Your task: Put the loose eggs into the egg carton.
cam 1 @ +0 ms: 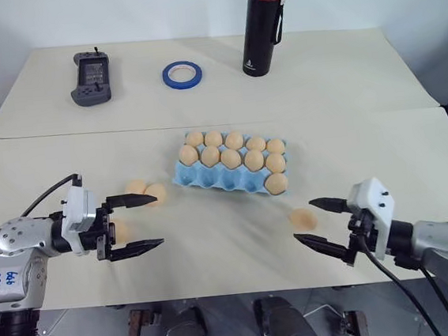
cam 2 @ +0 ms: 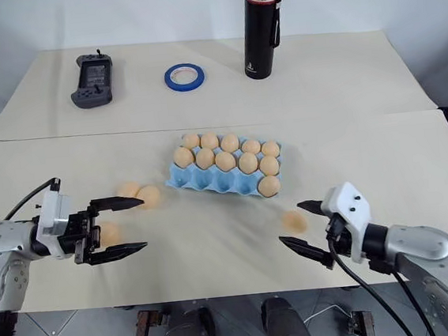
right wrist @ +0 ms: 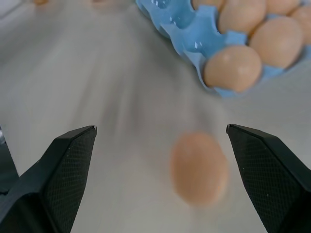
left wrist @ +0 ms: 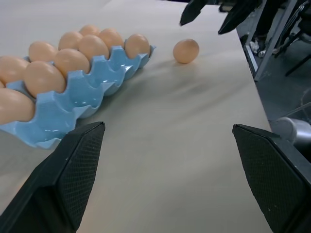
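Right gripper wide open, empty, near side of carton, one loose egg on table just ahead of fingertips. Left gripper wide open, empty, left of carton. Three more loose eggs beside it, left of carton. Carton partly filled, near row mostly empty. Beyond carton: tape ring, bottle, handheld device.

Eggs in the egg carton: eleven
Loose eggs on the table: four – one near the right gripper, three by the left gripper
Flask: one
Tape ring: one
Handheld device: one
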`<state>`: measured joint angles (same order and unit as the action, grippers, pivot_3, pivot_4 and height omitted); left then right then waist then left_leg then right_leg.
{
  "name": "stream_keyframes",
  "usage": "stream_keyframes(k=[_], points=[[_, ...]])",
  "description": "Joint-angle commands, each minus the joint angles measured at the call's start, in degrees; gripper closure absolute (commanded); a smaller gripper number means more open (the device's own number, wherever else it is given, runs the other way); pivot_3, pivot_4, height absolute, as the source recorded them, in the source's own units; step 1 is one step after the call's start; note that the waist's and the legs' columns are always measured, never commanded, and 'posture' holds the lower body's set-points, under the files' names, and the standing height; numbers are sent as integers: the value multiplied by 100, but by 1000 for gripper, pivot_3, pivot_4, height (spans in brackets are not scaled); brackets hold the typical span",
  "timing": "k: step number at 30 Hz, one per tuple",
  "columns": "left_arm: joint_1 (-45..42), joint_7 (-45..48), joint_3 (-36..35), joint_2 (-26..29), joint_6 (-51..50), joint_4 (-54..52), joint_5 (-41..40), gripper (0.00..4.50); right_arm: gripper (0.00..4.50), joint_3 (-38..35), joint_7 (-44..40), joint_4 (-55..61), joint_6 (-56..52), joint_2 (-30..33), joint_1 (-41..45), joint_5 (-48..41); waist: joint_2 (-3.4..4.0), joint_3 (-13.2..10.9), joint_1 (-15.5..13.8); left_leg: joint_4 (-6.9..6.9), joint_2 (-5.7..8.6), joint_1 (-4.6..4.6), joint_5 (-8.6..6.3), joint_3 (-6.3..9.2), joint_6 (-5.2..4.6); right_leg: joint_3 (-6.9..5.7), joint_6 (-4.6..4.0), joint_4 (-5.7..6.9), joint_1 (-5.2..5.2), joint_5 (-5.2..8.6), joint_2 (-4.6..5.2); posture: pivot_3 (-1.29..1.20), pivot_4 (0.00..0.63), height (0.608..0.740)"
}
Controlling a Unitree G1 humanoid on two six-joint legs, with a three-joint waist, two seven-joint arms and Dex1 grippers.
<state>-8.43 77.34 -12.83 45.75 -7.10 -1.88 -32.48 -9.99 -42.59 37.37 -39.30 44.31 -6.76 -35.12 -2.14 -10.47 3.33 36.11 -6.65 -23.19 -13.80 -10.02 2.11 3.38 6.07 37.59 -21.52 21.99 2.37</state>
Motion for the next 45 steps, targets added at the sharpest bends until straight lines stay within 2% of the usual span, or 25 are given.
stream_keyframes(k=[1, 8, 11, 17, 19, 23, 28, 32, 35, 39, 45], points=[[274, -68, -301, 19, 128, -228, -77, 23, 0, 277, -62, -268, 173, 11, 77, 254, 0, 0, -3, 0, 0, 0, 0, 0, 0, -1, 0, 0, 0, 0, 0, 0, 150, 740], [686, -329, -611, -16, 203, -390, -112, 23, 0, 607, -178, -850, 538, -56, 249, 634, 0, 0, -2, 2, 0, 0, -1, -1, -4, -1, -1, -1, 2, 1, 3, 0, 150, 740], [819, -435, -741, -46, 169, -474, -165, 0, 631, 648, -179, -977, 526, -86, 328, 659, 0, 0, 2, 2, 0, 1, -1, -1, -7, -1, -2, 0, 2, 1, 4, 0, 150, 740], [935, -608, -868, -66, 184, -539, -151, 0, 2670, 657, -175, -1077, 540, -180, 531, 697, 0, 0, 2, -1, -1, 1, -1, 0, -4, -3, -2, 0, 1, 1, 3, 0, 150, 740], [949, -646, -897, -65, 195, -529, -137, 0, 2920, 612, -150, -1057, 541, -207, 584, 689, 0, 0, 1, -1, 0, 1, -1, 0, -4, -3, -2, 0, 1, 1, 4, 0, 150, 740], [948, -791, -1005, -69, 235, -470, -106, 0, 3038, 418, -72, -909, 434, -241, 830, 509, 0, 0, 5, -1, 0, 1, -2, -1, -4, -2, -2, -1, 1, 1, 4, 0, 150, 740], [1073, -1069, -1389, -5, 276, -347, -39, 0, 3105, 282, 319, -688, -129, -448, 1733, -32, 1, -1, 64, 0, -4, 3, -1, -3, -5, 2, -3, 4, -2, 1, 4, 0, 150, 740], [1324, -1323, -1834, 14, 374, -280, 47, 0, 3105, 870, 703, -943, -442, -853, 2739, 163, 2, -1, 134, -5, -9, 1, -2, 0, -1, -1, -6, 7, -6, 2, 16, 0, 150, 740], [1418, -1416, -2024, -6, 435, -231, 38, 0, 3105, 1247, 820, -1242, -370, -1143, 3104, 437, 1, 0, 150, -8, -12, 0, -4, 1, 7, -8, -11, 8, -10, 5, 16, 0, 150, 740], [1514, -1428, -2170, -10, 488, -177, 9, 0, 3105, 1607, 865, -1730, -182, -1499, 3425, 756, 2, -1, 147, -9, -9, -5, -7, -9, 17, -11, -9, 8, -18, 7, 4, 0, 150, 740], [1534, -1191, -2242, 74, 413, -72, -153, 0, 3105, 2006, 547, -2283, 181, -1703, 3653, 1114, 1, -1, 151, -5, -7, -8, -9, -18, 17, -11, -2, 6, -20, 10, 3, 0, 150, 740]])
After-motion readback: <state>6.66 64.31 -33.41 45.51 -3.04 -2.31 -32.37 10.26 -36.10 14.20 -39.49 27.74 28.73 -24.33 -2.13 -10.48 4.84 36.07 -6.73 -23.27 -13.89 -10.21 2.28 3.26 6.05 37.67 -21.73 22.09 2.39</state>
